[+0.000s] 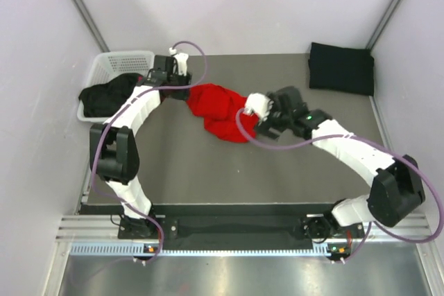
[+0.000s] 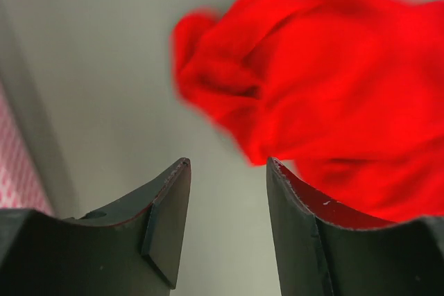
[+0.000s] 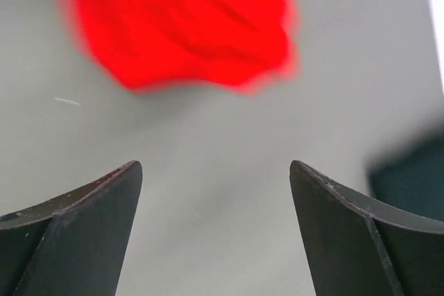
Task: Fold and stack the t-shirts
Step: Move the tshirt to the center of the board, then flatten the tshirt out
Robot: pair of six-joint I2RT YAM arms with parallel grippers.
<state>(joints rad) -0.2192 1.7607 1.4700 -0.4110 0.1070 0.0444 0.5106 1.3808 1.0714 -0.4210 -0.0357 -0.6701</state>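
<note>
A bright red t-shirt lies crumpled in the middle of the grey table. My left gripper is at the shirt's left end. In the left wrist view it is open with only bare table between the fingers, and the red t-shirt lies just beyond and to the right. My right gripper is at the shirt's right end. It is open and empty, with the red t-shirt ahead. A black t-shirt lies folded at the back right.
A white lattice basket stands at the back left, with black cloth spilling over its near side. A pink patterned strip shows at the left edge of the left wrist view. Side walls close in the table.
</note>
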